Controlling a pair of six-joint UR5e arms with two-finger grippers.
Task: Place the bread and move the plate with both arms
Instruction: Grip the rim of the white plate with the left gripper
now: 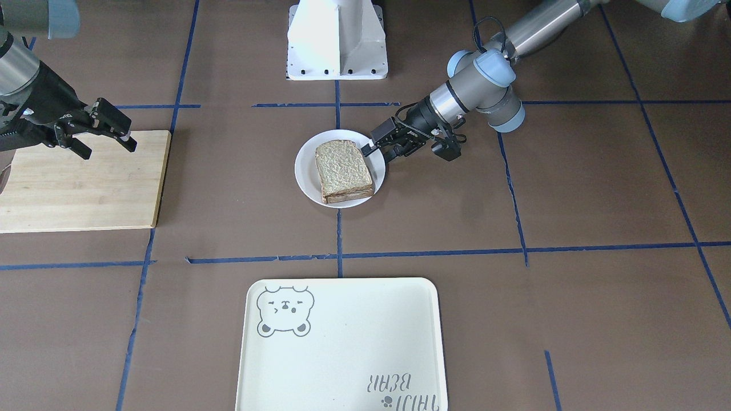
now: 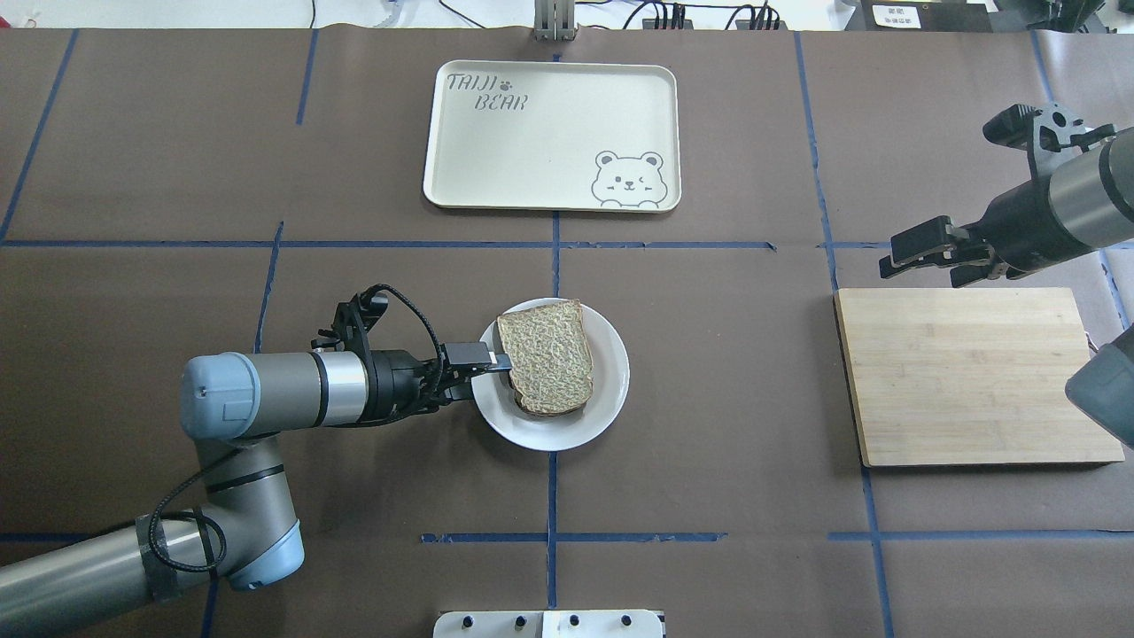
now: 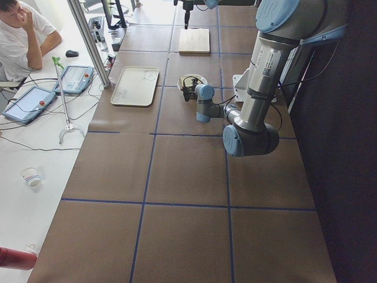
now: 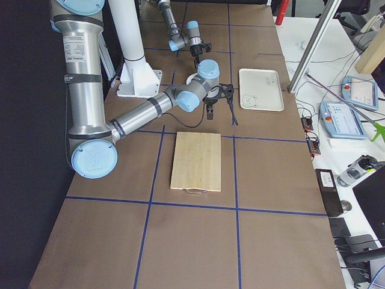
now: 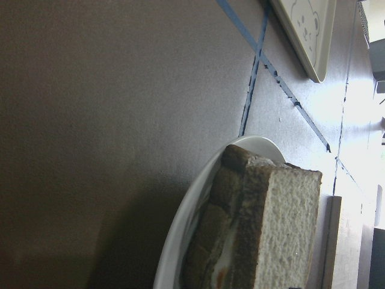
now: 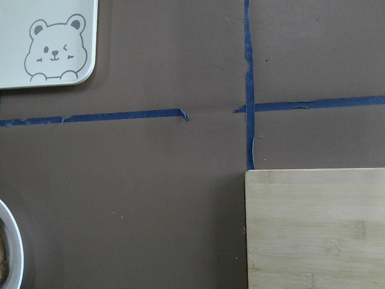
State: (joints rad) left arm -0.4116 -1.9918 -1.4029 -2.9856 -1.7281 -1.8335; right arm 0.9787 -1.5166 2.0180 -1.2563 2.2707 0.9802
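While the pale, rough-crumbed, round-topped bread slice (image 2: pixel 547 356) is lying on the small round glossy white plate (image 2: pixel 605 399) mid-table, the black left gripper (image 2: pixel 496 361) is reaching in at a slant, one finger lying over the rim. The other finger is hidden, so I cannot tell its grip. The right gripper (image 1: pixel 105 147) is hovering spread near the rectangular bamboo board (image 2: pixel 974 381).

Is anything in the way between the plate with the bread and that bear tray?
Nothing visible does. Between the plate holding the bread and the bear tray lies only bare table crossed by blue tape. The left gripper is at the plate's side rim, off that path.
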